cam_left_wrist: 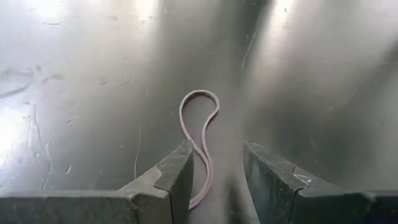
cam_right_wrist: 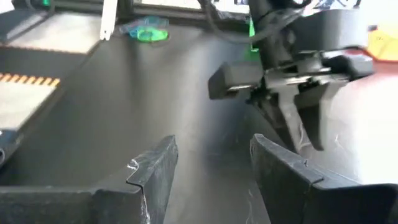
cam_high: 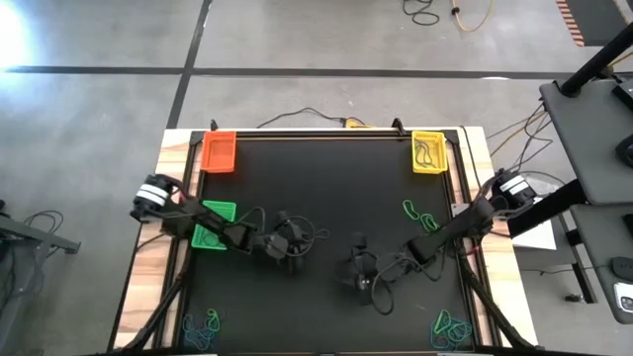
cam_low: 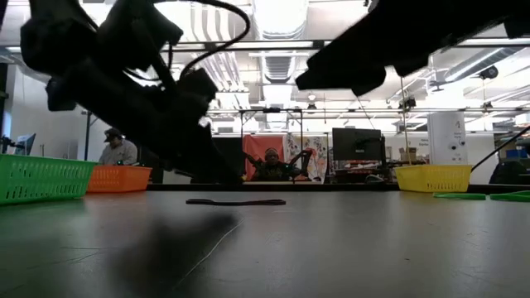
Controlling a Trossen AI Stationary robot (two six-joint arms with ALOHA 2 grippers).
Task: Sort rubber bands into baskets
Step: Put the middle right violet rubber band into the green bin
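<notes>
Progress, judged: early to middle. The yellow basket (cam_high: 427,152) at the far right corner is holding a few dark loops; the orange basket (cam_high: 219,152) at the far left corner is showing nothing that can be made out; the green basket (cam_high: 214,223) at the left edge is lying partly under the left arm, contents not readable.

Rubber bands left out: a green cluster (cam_high: 419,215) near the right edge; a teal and green pile (cam_high: 451,328) at the near right corner; a teal pile (cam_high: 202,325) at the near left corner; one pale loop (cam_left_wrist: 200,140) lying flat mid-table, untouched.

Left gripper (cam_left_wrist: 216,177): hovering low over the pale loop; fingers standing partly open on either side of the loop's tail, gripping nothing.

Right gripper (cam_right_wrist: 212,171): hanging mid-table, facing the left one; fingers standing wide apart and carrying nothing.

Surface: a black mat (cam_high: 326,178) covering a light wooden tabletop (cam_high: 497,267), scuffed and glossy, reflecting ceiling lights.

Room: grey concrete floor with dark lines; loose cables (cam_high: 445,12) lying on it; in the low view, monitors (cam_low: 354,142) and two seated people (cam_low: 118,147) showing behind the table under long ceiling lamps.
</notes>
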